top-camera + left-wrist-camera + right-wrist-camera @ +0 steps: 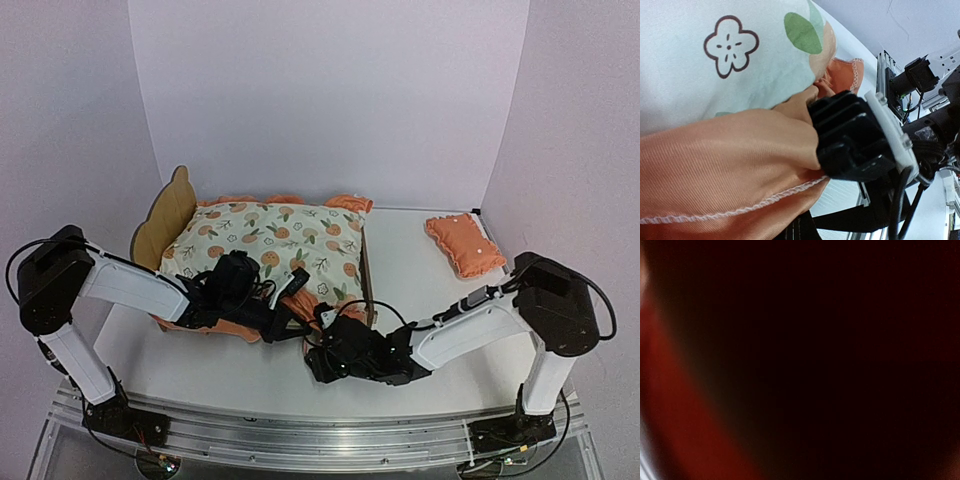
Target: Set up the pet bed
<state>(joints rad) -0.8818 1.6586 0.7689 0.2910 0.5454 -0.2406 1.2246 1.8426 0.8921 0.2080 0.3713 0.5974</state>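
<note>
One pet bed (165, 215) is set on the left half of the bench (420, 290), headboard to the left. An orange-print mattress pad (270, 240) is laid over its frame. The left tool (290, 305) is clamped fully together at the pad's near edge, seemingly on the orange ruffle. The right tool (330, 340) is held low just beside the bed's near foot corner; its wrist view is blacked out, so its width cannot be told. A small orange pillow (463, 243) is seen well apart, far right

the mattress pad (270, 235) lies on the pet bed (160, 215) — the pillow (465, 243) well apart to its right.
</note>
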